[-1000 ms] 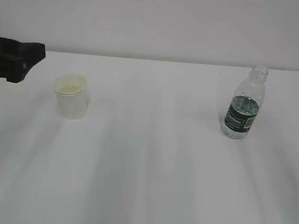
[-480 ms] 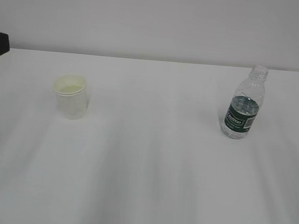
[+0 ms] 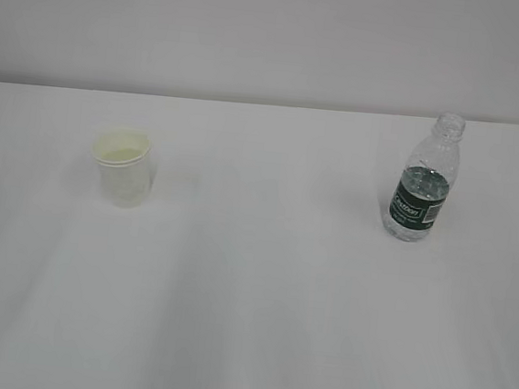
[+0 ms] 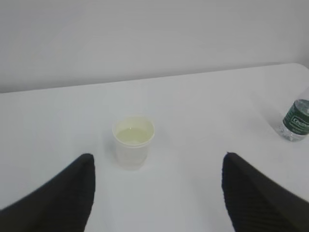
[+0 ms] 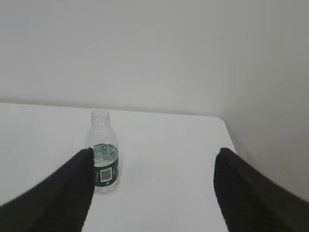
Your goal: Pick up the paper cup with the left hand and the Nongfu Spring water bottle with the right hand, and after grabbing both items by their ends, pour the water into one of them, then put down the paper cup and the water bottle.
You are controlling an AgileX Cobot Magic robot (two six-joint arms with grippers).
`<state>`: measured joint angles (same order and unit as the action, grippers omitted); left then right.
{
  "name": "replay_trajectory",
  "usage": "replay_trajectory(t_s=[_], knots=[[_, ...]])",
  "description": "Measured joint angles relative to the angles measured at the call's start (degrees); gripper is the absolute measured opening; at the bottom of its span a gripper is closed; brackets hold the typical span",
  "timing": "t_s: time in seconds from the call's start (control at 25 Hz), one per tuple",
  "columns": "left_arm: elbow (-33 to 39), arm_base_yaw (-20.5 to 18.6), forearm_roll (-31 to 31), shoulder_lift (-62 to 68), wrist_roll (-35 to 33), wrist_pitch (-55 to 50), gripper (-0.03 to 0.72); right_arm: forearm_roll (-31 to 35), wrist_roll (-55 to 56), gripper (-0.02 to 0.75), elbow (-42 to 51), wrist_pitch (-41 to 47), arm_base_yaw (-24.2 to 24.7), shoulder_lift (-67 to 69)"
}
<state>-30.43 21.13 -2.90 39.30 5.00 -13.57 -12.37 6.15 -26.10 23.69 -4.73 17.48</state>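
A: Where does the paper cup (image 4: 133, 142) stand?
B: Upright on the desk (image 3: 259, 296), ahead of the left tool (image 4: 157, 193), whose fingers gape wide, holding nothing.
A: And the Nongfu Spring water bottle (image 5: 103, 153)?
B: Upright (capless) just ahead of the right tool (image 5: 152, 191), by its left finger; also spread wide, empty.

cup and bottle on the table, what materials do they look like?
Paper cup: looks like thin white paper, matte, with a rolled rim and a pale cream-yellow inside; any lining cannot be told.
Water bottle: clear plastic, glossy and see-through, ribbed body, capless threaded neck, with a dark green label band that is probably printed film.
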Motion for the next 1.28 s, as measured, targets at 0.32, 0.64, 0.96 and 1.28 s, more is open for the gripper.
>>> replay_trajectory(t_s=[0.32, 0.64, 0.96, 1.28], knots=[[0.00, 0.00, 0.00, -11.09, 0.00, -8.42, 0.567, 3.10, 0.00, 0.586, 0.00, 6.04, 0.00, -7.04], [0.00, 0.00, 0.00, -21.46, 0.00, -17.52, 0.560, 3.25, -1.55, 0.586, -3.72, 14.22, 0.00, -10.59], [-3.56, 0.00, 2.34, -26.12, 0.00, -27.74, 0.555, 4.11, -3.97, 0.586, -5.83, 19.42, 0.00, -10.61], [-6.44, 0.00, 1.16, -26.23, 0.00, -39.39, 0.531, 5.90, -8.84, 0.586, -8.33, 28.31, 0.00, -10.97]])
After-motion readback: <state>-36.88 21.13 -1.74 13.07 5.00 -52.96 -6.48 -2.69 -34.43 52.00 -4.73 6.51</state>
